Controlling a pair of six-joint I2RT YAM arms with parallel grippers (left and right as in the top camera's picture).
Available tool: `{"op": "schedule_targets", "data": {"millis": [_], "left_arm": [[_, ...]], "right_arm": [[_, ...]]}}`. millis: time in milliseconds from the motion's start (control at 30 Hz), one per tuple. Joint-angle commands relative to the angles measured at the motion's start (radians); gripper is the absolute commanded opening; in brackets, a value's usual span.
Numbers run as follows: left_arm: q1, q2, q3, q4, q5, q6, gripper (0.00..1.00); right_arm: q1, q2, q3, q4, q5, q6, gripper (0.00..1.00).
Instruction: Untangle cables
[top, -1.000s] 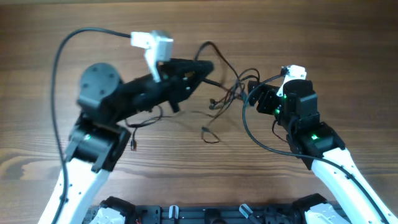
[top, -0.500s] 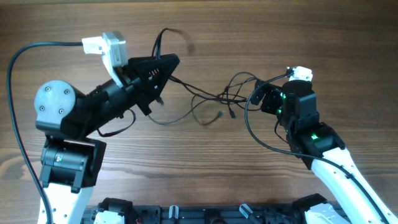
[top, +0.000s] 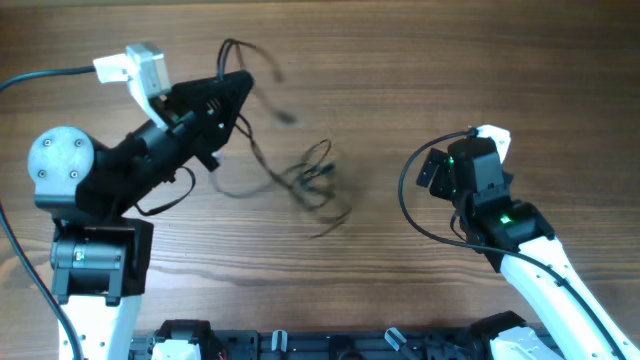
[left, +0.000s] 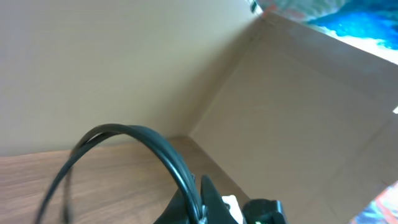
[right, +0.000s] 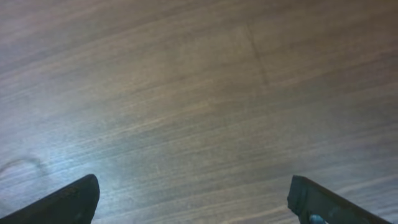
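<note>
Left end effector (top: 241, 86), at the far left, is clamped shut on several strands of the cables (top: 312, 180); right end effector (top: 430, 170) hangs wide open and empty, near right. Over the wooden counter (top: 520, 60) between them the cables hang in one loose crossing bunch, so untangling looks barely begun. Nothing else obstructs either arm.

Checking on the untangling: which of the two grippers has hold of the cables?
The left gripper: it is shut on the cables, and the bunch trails from its tip. The right gripper stands wide open, apart from them.
</note>
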Motion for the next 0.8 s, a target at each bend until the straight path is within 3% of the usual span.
{"op": "schedule_targets", "data": {"millis": [0, 100, 300, 433, 567, 767], "left_arm": [[0.033, -0.008, 0.014, -0.039, 0.008, 0.000, 0.04], [0.032, -0.004, 0.014, -0.069, 0.009, 0.000, 0.04], [0.032, -0.003, 0.014, -0.094, 0.009, -0.003, 0.04], [0.032, -0.003, 0.014, -0.089, 0.010, -0.012, 0.04], [0.024, 0.000, 0.014, -0.067, 0.009, -0.113, 0.04], [-0.082, 0.018, 0.014, -0.051, 0.002, -0.121, 0.04]], "right_arm": [[-0.004, 0.008, -0.006, -0.006, -0.045, 0.059, 1.00], [-0.004, 0.008, -0.006, 0.024, -0.176, 0.051, 1.00], [-0.004, 0.014, -0.006, 0.155, -0.593, -0.209, 1.00], [-0.004, 0.016, -0.006, 0.165, -0.622, -0.209, 1.00], [-0.004, 0.018, -0.006, 0.165, -0.622, -0.206, 1.00], [-0.004, 0.020, -0.006, 0.176, -0.622, -0.205, 1.00]]}}
